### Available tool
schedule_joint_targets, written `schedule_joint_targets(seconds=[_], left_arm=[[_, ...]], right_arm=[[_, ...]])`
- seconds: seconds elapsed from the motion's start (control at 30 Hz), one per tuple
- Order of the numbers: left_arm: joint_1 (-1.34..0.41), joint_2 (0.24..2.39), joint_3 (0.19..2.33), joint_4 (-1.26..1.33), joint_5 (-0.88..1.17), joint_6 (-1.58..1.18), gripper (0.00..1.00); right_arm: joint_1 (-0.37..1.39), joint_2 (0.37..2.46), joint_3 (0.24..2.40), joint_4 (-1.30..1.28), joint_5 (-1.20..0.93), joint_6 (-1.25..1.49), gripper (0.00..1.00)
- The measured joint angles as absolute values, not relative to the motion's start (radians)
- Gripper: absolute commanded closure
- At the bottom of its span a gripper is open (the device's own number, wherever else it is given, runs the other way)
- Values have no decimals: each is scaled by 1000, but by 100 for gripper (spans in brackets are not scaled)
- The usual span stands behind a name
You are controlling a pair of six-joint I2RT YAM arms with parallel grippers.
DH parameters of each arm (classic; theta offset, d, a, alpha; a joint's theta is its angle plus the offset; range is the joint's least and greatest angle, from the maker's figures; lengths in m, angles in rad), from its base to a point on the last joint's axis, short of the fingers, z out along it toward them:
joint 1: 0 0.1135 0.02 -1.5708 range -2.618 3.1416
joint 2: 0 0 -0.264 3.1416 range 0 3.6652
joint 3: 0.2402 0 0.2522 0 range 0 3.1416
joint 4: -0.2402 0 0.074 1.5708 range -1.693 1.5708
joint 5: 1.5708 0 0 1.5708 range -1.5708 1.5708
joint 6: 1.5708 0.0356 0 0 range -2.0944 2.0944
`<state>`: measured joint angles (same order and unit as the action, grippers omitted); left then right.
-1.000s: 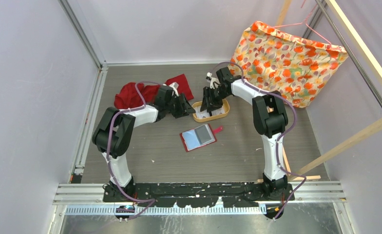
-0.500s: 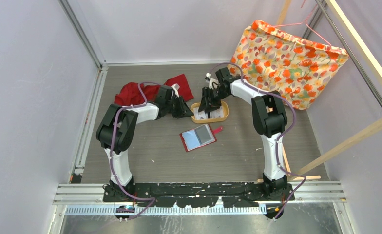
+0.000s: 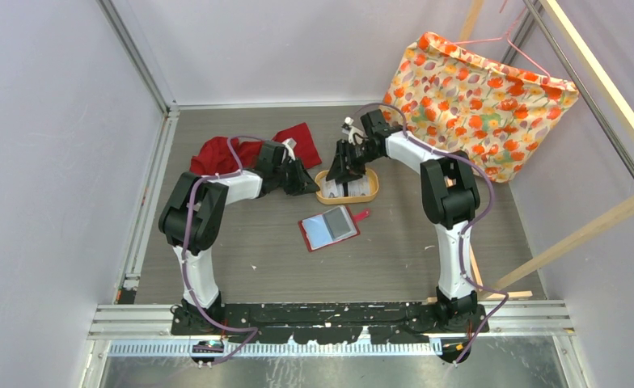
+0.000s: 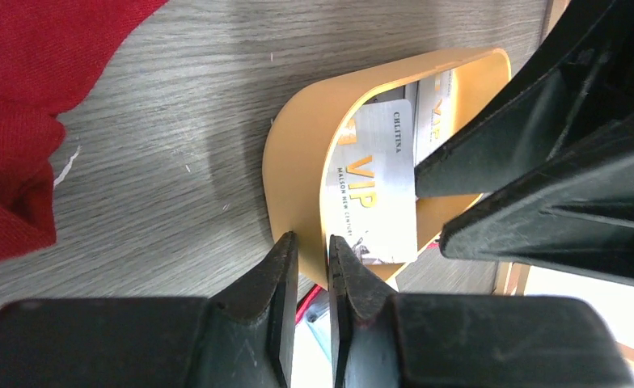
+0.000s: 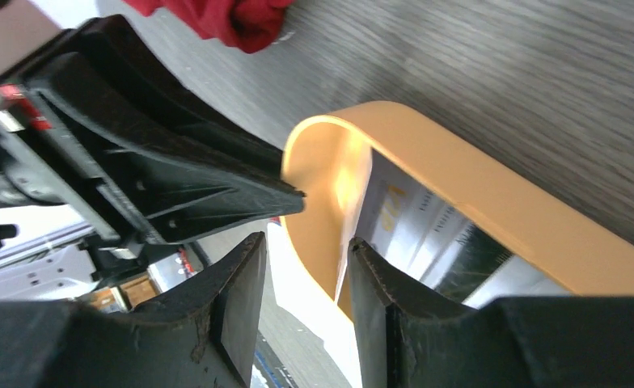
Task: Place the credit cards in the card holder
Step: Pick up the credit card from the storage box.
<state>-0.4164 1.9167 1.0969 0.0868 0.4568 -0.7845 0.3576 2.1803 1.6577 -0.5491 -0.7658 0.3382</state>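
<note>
The red card holder [image 3: 328, 229] lies open on the table, in front of both grippers. Pale credit cards [image 4: 378, 186] sit in an oval tan tray [image 3: 370, 194]; the top one reads "VIP", and the same cards [image 5: 427, 226] show in the right wrist view. My left gripper [image 4: 310, 240] is shut on the tray's left wall [image 4: 297, 162], one finger inside and one outside. My right gripper [image 5: 302, 241] is open and dips into the tray's left end, straddling its wall [image 5: 475, 186]. One right fingertip [image 5: 362, 250] rests beside a card's edge. Nothing is held between the right fingers.
A crumpled red cloth [image 3: 217, 155] lies behind the left arm. A floral fabric bag [image 3: 475, 101] hangs at the back right. Wooden slats [image 3: 572, 234] cross the right side. The two grippers stand very close together at the tray.
My left gripper has closed onto the tray's wall. My right gripper has shifted slightly at the tray and narrowed a little. The card holder has not moved.
</note>
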Motion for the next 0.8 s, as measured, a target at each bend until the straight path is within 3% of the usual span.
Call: schedule_joint_targets(seconds=[0.4, 0.8], left_arm=[[-421, 1917, 1082, 134, 494, -785, 83], [-421, 1917, 1081, 141, 521, -785, 81]], right_arm=[[387, 2173, 1643, -487, -782, 385, 65], [386, 2173, 1644, -549, -665, 339, 55]])
